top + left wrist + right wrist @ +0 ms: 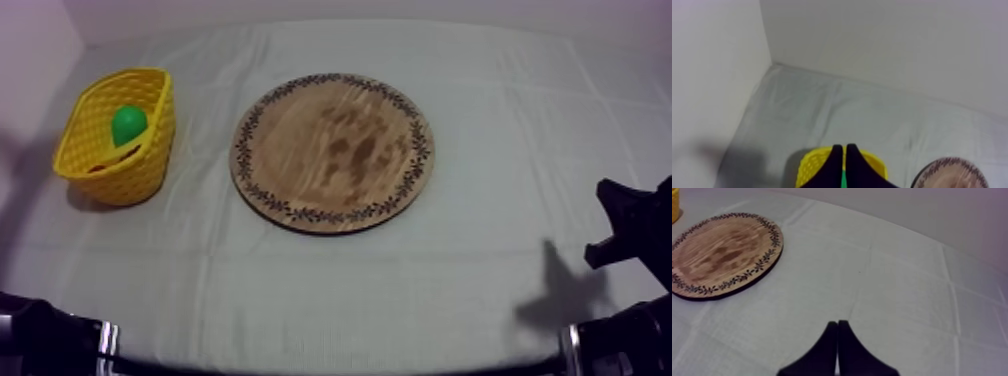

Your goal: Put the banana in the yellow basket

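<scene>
Board: the round wooden board is lying in the middle of the cloth, and its face is carrying nothing.
Basket: the yellow basket is standing at the far left, apart from the board, and a green fruit is sitting inside it.
Banana: I cannot tell where the banana is lying. The basket's wall is hiding whatever is resting low inside.
Left side: the left gripper is pointing at the basket from the near side. Its fingers are pressing together into a narrow wedge and gripping nothing.
Right side: the right gripper is hanging over bare cloth to the right of the board, with its fingers likewise lying together on nothing.
Progress: with the board bare and neither arm carrying anything, the task is looking either finished or lacking its fruit. That is a judgement from how things are lying.
Left to do: nothing on the board is waiting to be picked up. A look into the basket is what is needed to settle it.
</scene>
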`<act>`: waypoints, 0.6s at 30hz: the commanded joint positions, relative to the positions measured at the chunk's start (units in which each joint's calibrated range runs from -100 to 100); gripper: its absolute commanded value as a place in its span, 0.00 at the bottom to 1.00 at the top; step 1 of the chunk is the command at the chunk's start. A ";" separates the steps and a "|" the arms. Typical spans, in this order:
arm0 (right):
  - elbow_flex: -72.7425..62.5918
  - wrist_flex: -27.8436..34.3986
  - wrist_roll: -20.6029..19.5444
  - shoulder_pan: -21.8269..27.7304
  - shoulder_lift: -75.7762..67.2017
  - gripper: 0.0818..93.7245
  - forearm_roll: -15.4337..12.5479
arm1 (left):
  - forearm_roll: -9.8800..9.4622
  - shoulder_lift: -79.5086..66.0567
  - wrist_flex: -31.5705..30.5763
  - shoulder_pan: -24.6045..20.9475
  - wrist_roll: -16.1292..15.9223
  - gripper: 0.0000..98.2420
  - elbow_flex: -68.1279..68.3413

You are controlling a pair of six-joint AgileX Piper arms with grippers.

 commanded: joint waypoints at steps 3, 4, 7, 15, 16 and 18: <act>-0.03 -0.02 0.02 0.00 0.00 0.00 0.01 | -0.15 -14.35 -3.00 0.04 0.02 0.00 8.36; -0.03 -0.02 0.02 0.00 0.00 0.00 0.01 | -0.16 -16.77 -4.03 0.06 0.04 0.00 10.42; -0.03 -0.02 0.02 0.00 0.00 0.00 0.01 | -0.18 -23.91 -7.34 0.18 0.05 0.00 16.70; -0.03 -0.02 0.02 0.00 0.00 0.00 0.01 | -0.19 -41.47 -16.27 0.14 -0.19 0.00 35.73; -0.03 -0.02 0.02 0.00 0.00 0.00 0.01 | -0.19 -43.51 -17.32 0.11 -0.25 0.00 38.29; -0.03 -0.02 0.02 0.00 0.00 0.00 0.01 | -0.22 -47.42 -19.39 0.03 -0.33 0.00 43.45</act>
